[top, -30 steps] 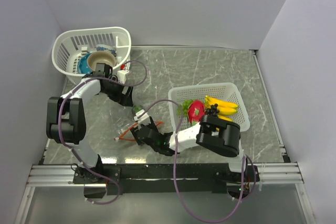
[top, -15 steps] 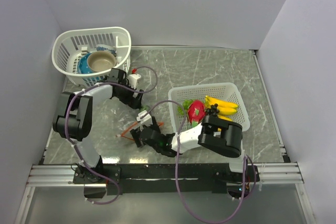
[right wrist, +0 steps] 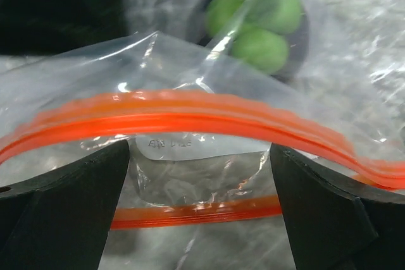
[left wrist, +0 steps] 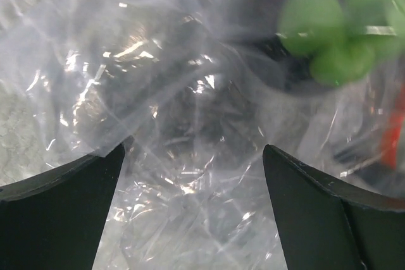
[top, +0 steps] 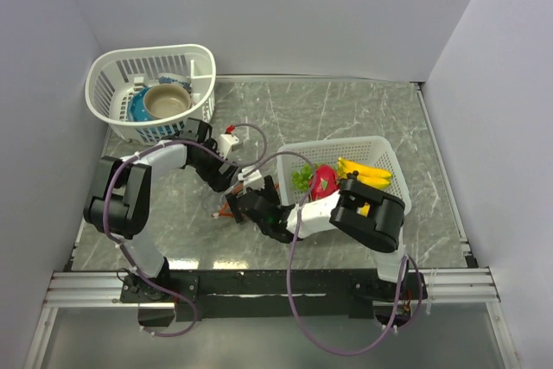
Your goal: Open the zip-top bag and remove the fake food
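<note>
The rectangular white basket [top: 346,144] holds the banana bunch [top: 367,174], the dragon fruit [top: 324,181] and a green leafy piece [top: 301,177]. Just off its left wall, on the grey marbled table [top: 346,110], lies the zip-top bag [left wrist: 158,80]. The left gripper [left wrist: 194,150] crowds it from the far side and the right gripper [right wrist: 199,147] from the near side. From above, the two cover nearly all of the bag.

Well off to the far left of that basket stands an oval white basket [top: 155,65] with a tan bowl [top: 167,101] and a blue item [top: 138,108].

The bag's orange-red zip strip [right wrist: 190,115] runs crosswise to the right gripper's spread fingers [right wrist: 57,213], bowed away from them. A second strip lies apart below it. A green bumpy cluster [right wrist: 256,20] shows through the plastic beyond; whether it sits inside the bag I cannot tell.

Both grippers are released. The left's fingers are splayed wide with crumpled film in the gap and nothing pinched.
</note>
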Controlling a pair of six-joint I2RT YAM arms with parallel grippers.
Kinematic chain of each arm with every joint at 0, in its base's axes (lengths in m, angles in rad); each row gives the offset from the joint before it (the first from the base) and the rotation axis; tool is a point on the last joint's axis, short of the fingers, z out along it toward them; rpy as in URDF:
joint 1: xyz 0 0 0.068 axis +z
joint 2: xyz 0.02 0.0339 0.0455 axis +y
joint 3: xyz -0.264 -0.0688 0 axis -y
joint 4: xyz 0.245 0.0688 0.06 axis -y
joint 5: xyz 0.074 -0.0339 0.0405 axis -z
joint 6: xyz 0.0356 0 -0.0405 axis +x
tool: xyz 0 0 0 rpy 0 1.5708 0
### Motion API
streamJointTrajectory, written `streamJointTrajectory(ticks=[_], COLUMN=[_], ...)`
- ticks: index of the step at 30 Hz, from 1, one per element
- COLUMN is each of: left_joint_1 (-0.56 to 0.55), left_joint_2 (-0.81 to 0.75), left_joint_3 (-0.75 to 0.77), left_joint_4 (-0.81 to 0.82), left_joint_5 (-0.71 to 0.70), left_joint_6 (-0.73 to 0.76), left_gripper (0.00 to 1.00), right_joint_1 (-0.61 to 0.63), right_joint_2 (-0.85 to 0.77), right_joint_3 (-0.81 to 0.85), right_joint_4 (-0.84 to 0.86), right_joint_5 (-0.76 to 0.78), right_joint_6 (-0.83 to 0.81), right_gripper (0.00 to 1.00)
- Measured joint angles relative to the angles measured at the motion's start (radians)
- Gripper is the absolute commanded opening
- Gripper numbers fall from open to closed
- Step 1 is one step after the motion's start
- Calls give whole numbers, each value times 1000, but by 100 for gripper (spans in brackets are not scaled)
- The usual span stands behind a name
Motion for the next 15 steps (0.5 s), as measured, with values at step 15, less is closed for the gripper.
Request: streamJointTrajectory(ticks=[15], left_joint_1=[-6], left_joint_2=[-26], left_joint_3=[-17], left_joint_4=[-90], left_joint_5=[-2], left_joint_6=[163], left_gripper=[99], right_joint_1=[4], right_joint_2=[-69], right_joint_3=[24], right_joint_4=[24], right_joint_5=[-114], right_joint_6=[-94], right_gripper=[100])
